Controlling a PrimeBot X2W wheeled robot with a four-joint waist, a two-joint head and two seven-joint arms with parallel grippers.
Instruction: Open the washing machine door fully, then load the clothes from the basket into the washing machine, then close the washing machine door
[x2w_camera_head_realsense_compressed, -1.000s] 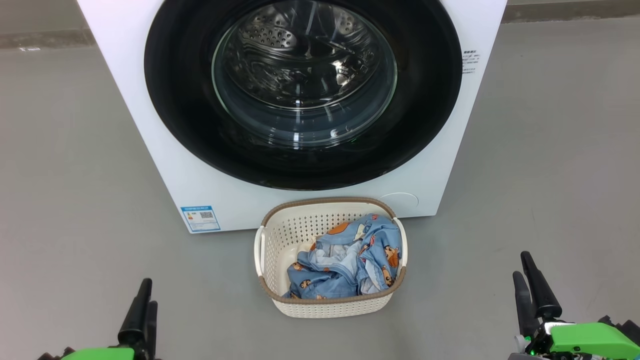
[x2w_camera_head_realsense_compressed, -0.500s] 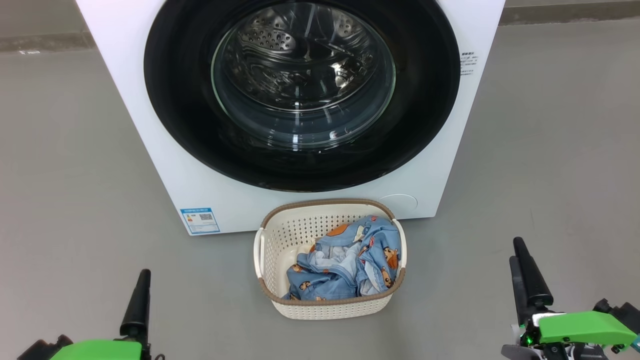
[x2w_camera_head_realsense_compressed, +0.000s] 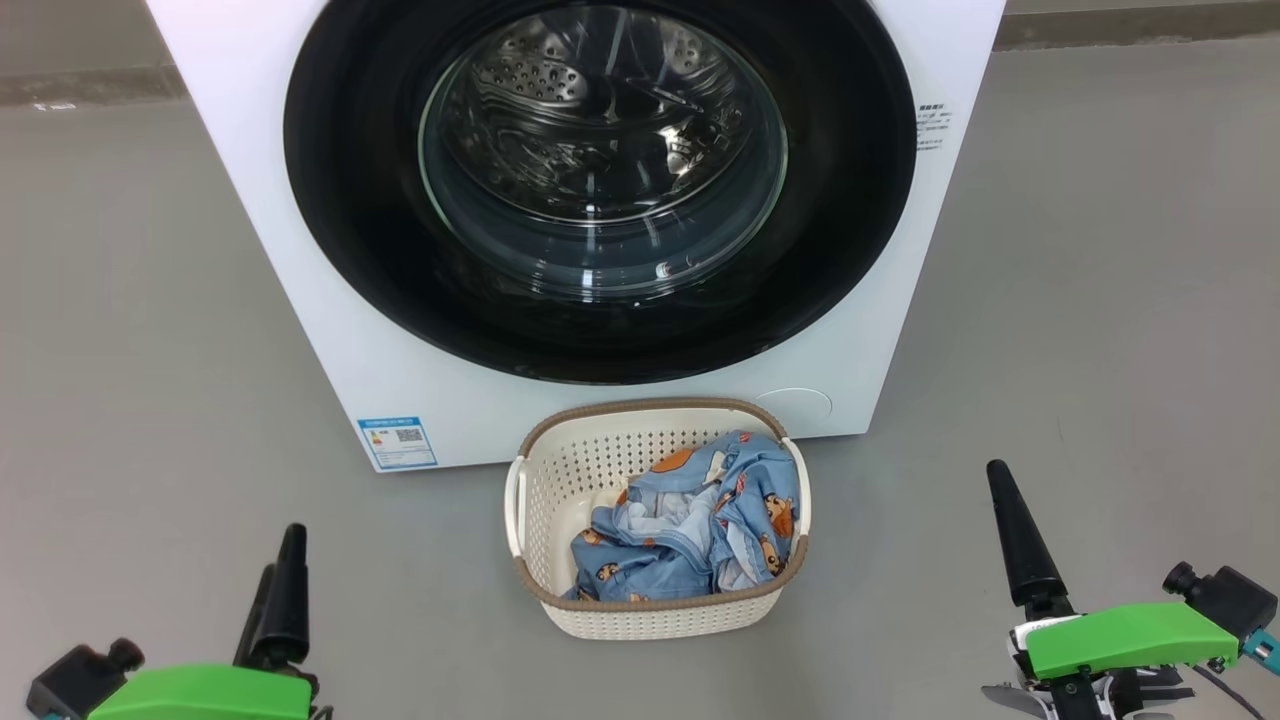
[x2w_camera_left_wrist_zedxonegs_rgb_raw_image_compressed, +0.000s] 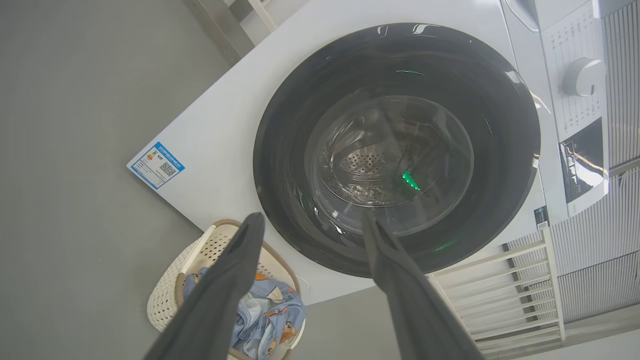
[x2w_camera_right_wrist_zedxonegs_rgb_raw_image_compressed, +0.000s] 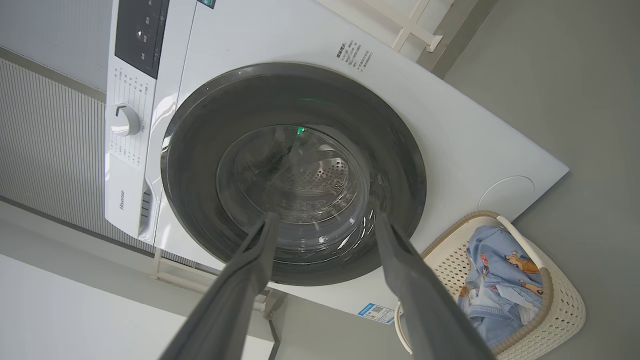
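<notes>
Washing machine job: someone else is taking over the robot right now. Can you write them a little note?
Left hand: open, empty, low to the left of the basket.
Right hand: open, empty, low to the basket's right.
Door: shut on the machine.
Clothes: in the basket, on the floor in front of the machine.
Done: nothing yet.
Left: open the door fully, load the clothes, close the door.
</notes>
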